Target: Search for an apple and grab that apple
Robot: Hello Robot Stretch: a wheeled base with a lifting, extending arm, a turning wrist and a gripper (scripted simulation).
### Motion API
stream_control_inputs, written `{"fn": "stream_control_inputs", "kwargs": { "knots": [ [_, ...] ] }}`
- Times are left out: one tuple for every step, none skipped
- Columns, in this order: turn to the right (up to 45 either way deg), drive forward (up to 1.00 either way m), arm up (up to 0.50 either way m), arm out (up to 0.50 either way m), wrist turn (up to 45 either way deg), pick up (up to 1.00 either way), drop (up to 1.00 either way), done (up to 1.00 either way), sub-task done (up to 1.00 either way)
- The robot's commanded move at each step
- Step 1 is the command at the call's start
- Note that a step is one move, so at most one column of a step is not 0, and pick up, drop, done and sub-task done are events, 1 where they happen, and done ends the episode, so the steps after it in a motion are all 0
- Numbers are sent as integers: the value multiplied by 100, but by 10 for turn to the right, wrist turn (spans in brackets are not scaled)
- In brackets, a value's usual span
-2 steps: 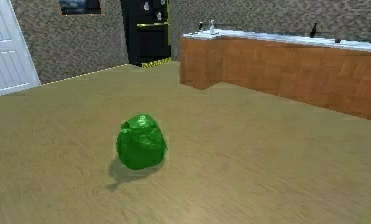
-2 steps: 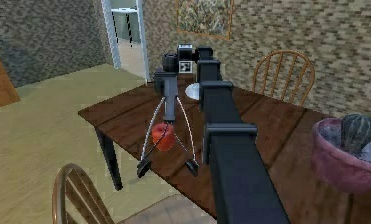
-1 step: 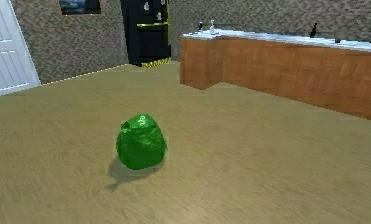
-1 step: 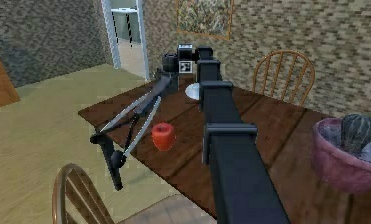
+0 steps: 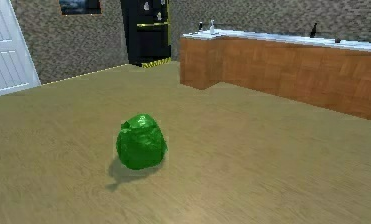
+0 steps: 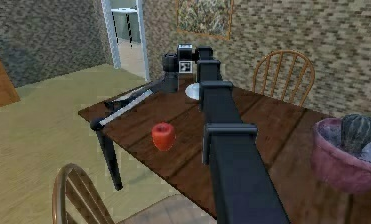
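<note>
Red rounded apple [image 6: 164, 137] (smooth-skinned) sits on wooden table [image 6: 278, 125].

This is a home, in an open kitchen and dining area with a wood-plank floor [image 5: 253, 160]. A long counter [image 5: 283, 65] with a pale top and brown front runs along a stone-patterned wall. Near it stands a tall black appliance [image 5: 145, 30], perhaps a fridge, and a white panelled door [image 5: 11, 50] is at the forward view's left. The arm side view shows a dark wooden dining table [image 6: 278, 125] with a spindle-backed chair [image 6: 283, 72] and a framed picture [image 6: 205, 17] on the wall behind.
</note>
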Motion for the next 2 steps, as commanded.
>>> {"fn": "stream_control_inputs", "kwargs": {
  "knots": [
    [0,0,0,0,450,0,0,0,0],
    [0,0,0,0,240,0,0,0,0]
  ]
}}
